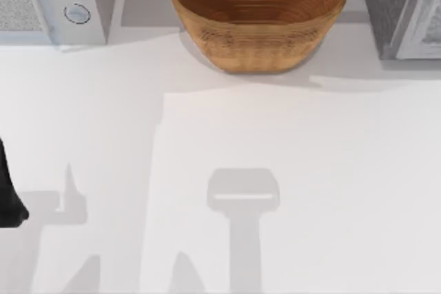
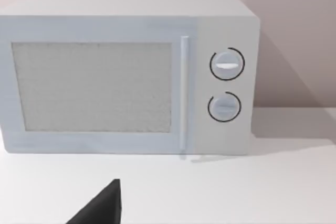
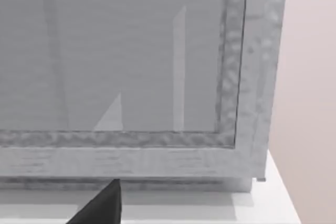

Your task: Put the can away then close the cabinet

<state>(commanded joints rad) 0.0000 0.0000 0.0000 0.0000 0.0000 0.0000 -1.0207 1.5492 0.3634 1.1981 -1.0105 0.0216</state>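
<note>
Dark and blunt, a sliver of the left arm (image 1: 9,197) pokes in at the left edge of the top view, low over the white desk (image 1: 289,191); its jaws are cut off there, so I cannot tell whether they are apart or together. Farther back on the desk stand a microwave (image 1: 52,1) in the left corner, a woven bowl (image 1: 258,15) in the middle, and a grey cabinet (image 1: 403,8) in the right corner. Shadows of both arms fall across the bare desk, but no can sits on the open surface in this view, and what I can see of the bowl's inside looks bare. From the left wrist, one dark fingertip (image 2: 102,208) juts up at the frame's edge, with the microwave (image 2: 126,72) facing it squarely, door shut, two dials beside the handle. From the right wrist, a similar fingertip (image 3: 102,205) points at the cabinet (image 3: 131,77), which stands close ahead; I cannot say from this whether its door is open or shut, nor how the right jaws stand. With the can not in sight, I cannot place it relative to either pair of jaws or judge its long axis. The right arm is the nearer one to the cabinet, so the closing step looks best suited to it.
</note>
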